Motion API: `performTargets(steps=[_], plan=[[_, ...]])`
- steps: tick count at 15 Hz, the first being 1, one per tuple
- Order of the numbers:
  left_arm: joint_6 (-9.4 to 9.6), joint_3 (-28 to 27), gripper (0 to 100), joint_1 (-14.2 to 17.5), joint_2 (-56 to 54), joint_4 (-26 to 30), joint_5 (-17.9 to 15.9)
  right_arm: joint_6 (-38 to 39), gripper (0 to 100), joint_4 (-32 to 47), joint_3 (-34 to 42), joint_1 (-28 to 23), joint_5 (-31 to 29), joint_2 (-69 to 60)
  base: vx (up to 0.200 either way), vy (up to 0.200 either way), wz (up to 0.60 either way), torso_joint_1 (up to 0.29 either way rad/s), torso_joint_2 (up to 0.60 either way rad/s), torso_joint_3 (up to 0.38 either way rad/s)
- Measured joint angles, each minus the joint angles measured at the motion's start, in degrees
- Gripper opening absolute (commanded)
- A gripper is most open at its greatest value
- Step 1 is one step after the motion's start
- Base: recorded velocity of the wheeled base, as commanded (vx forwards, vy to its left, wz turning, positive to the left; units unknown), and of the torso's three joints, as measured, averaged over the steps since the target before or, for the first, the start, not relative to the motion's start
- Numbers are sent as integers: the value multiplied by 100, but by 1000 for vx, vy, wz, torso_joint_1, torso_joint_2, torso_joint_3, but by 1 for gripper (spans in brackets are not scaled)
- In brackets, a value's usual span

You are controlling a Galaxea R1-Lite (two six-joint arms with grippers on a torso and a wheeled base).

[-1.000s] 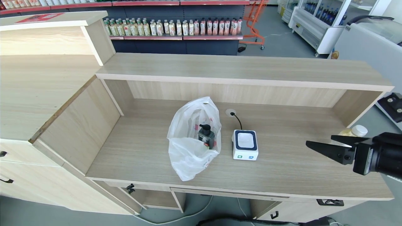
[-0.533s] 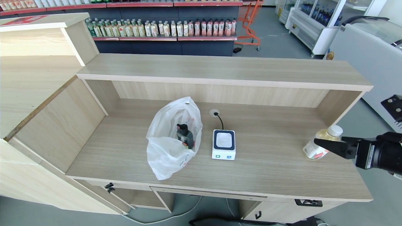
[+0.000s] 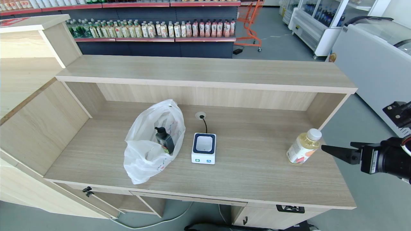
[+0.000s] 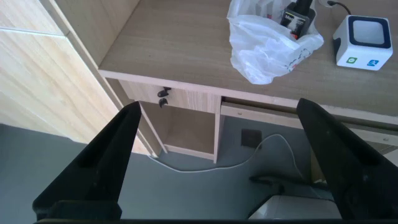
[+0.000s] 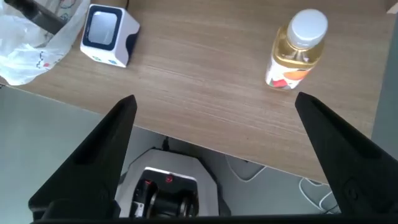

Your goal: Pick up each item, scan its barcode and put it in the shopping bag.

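A clear bottle of yellow liquid with a white cap [image 3: 303,147] [image 5: 295,53] stands upright near the counter's right end. My right gripper [image 3: 334,148] [image 5: 216,102] hangs open just right of it, at about its height, holding nothing. A white plastic shopping bag [image 3: 151,144] [image 4: 267,43] sits left of centre with a dark pump bottle [image 3: 165,140] [image 4: 297,14] inside. The white barcode scanner [image 3: 204,148] [image 5: 106,34] [image 4: 364,40] stands right beside the bag. My left gripper [image 4: 217,109] is open and empty, low in front of the counter's left front edge.
The wooden counter [image 3: 250,173] has a raised back shelf [image 3: 205,72] and side walls. A cable [image 3: 203,123] runs from the scanner to a hole in the top. Drawers [image 4: 186,102] sit under the front edge. Store shelves and freezers stand behind.
The whole head view has shifted, so the camera moved right. The bottle, earlier half hidden behind my right gripper, now shows in full with the gripper on its right.
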Motion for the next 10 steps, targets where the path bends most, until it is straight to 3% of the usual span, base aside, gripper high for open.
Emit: performTargets(steps=[1, 5, 10], plan=[[2, 0, 100, 0, 17, -1, 0, 0, 100, 1, 2, -9, -22, 20, 0, -200, 0, 2, 7, 2], [-12, 0, 100, 5, -123, -1, 5, -9, 100, 23, 184, -26, -577, 61, 0, 0, 0, 0, 0, 0], [-20, 0, 100, -1, -178, -1, 7, -293, 100, -82, 672, -335, -1916, 366, 0, 0, 0, 0, 0, 0]])
